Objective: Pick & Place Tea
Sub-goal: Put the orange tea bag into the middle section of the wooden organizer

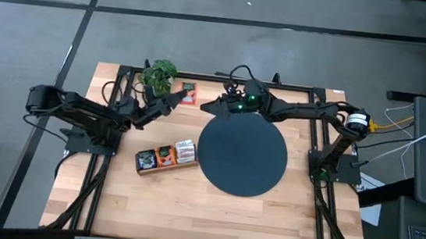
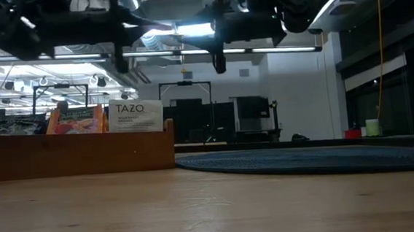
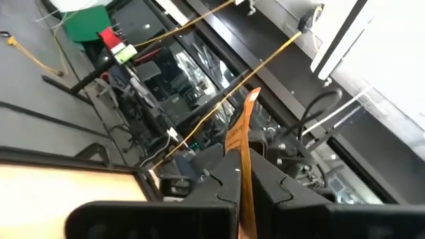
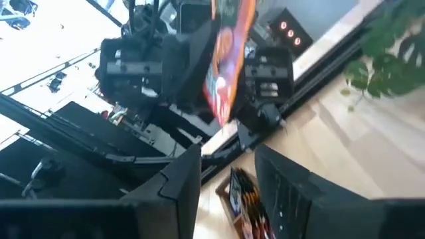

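An orange tea sachet (image 4: pixel 229 63) is held clamped in the left gripper (image 1: pixel 177 96), raised near the table's far edge; the right gripper (image 1: pixel 208 103), fingers apart, faces it just beside.

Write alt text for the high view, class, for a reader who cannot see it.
Above the wooden table, the left gripper holds up an orange tea sachet, shut on it, facing the open right gripper above the dark disc. A wooden tray of sachets lies beside the disc; a green plant stands behind.
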